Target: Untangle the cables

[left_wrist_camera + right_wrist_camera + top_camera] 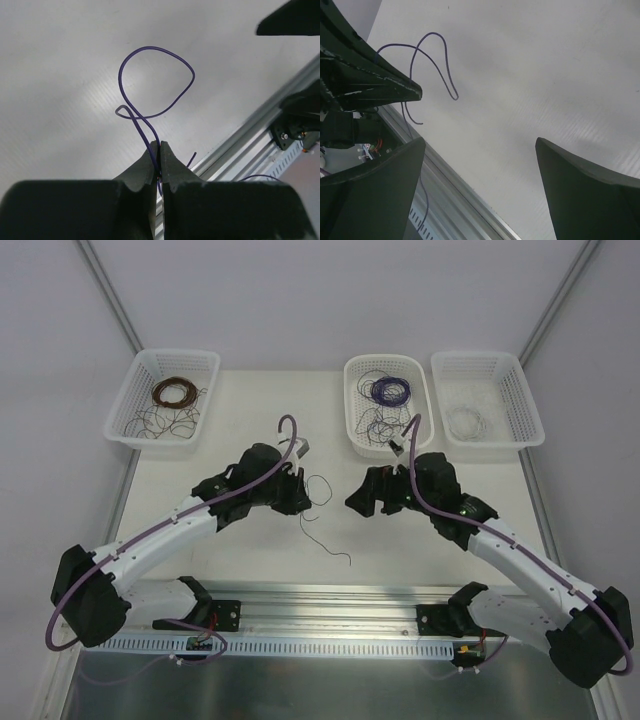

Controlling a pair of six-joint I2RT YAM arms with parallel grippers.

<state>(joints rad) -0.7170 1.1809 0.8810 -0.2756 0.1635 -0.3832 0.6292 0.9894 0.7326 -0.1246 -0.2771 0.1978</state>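
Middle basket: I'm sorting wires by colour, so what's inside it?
The middle basket holds a purple coil and loose thin strands. The right arm hides its near right corner.

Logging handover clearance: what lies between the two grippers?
In the top view, only the thin wire pinched in the left gripper loops and trails there; the rest of the table up to the open right gripper is bare.
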